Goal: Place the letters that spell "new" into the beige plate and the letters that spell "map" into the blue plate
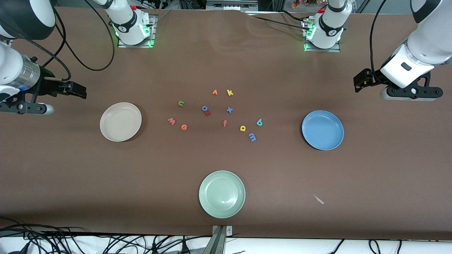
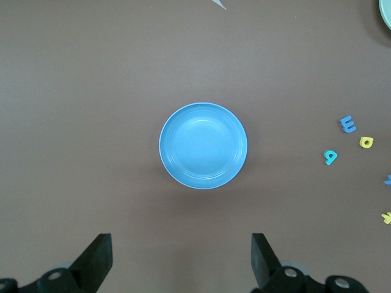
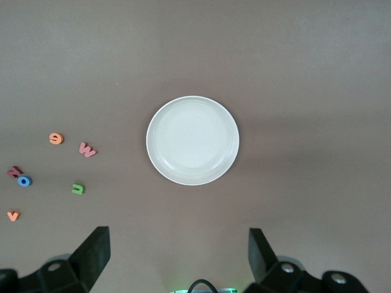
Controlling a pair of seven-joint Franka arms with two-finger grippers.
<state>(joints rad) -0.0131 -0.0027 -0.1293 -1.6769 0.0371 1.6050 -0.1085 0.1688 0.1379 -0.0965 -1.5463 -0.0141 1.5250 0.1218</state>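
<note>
You have nothing loaded yet: all six task letters lie loose on the brown table, clustered between the round cream-beige plate (image 1: 120,121) and the round sky-blue plate (image 1: 322,129), and both plates are bare. Take the small orange-red foam f (image 1: 225,123) at the middle of the cluster as your landmark. Toward the right arm's end from it sit the green foam n (image 1: 181,103), the salmon-pink foam w (image 1: 171,121) and the orange foam e (image 1: 184,127), handily on the beige plate's side. Toward the left arm's end lie the yellow foam a (image 1: 243,128), the teal foam p (image 1: 259,122) and the periwinkle foam m (image 1: 252,137), near the blue plate. That split suggests each arm can serve its own plate without crossing. The right gripper (image 3: 177,259) hangs above the table near the beige plate with its fingers wide apart and empty; the left gripper (image 2: 180,259) hangs likewise near the blue plate, fingers spread, holding nothing. Mind the decoys: the yellow foam k (image 1: 230,92), orange v shape (image 1: 214,92), blue x (image 1: 229,110) and a blue o (image 1: 204,108) touching a dark red letter sit farther from the front camera than the f. The pale green plate (image 1: 222,194) lies nearer that camera, well apart.
</note>
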